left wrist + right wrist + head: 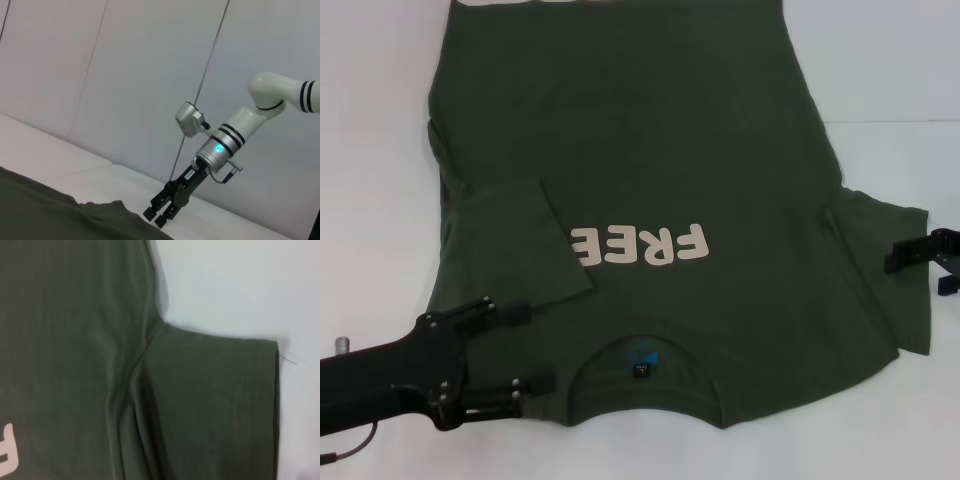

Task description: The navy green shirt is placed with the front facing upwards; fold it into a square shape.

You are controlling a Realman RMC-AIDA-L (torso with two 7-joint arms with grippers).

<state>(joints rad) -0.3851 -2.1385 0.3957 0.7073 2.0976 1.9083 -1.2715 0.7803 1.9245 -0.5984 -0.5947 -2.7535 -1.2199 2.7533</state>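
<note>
The navy green shirt (660,190) is spread print-up on the white worktop (370,90), one sleeve (520,240) already folded inward beside the print; the left end effector (525,345), fingers wide, sits at the collar-side shoulder, while the right end effector (930,262), fingers apart, waits just beside the flat sleeve (890,270).

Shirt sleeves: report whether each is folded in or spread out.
On the navy green shirt, the left sleeve is folded in over the chest; the right sleeve lies spread flat.

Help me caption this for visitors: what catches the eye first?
The green shirt fills the white table, its cream FREE print facing up. One sleeve is already folded over the chest on the robot's left, where the left tool sits open at the collar edge.
</note>
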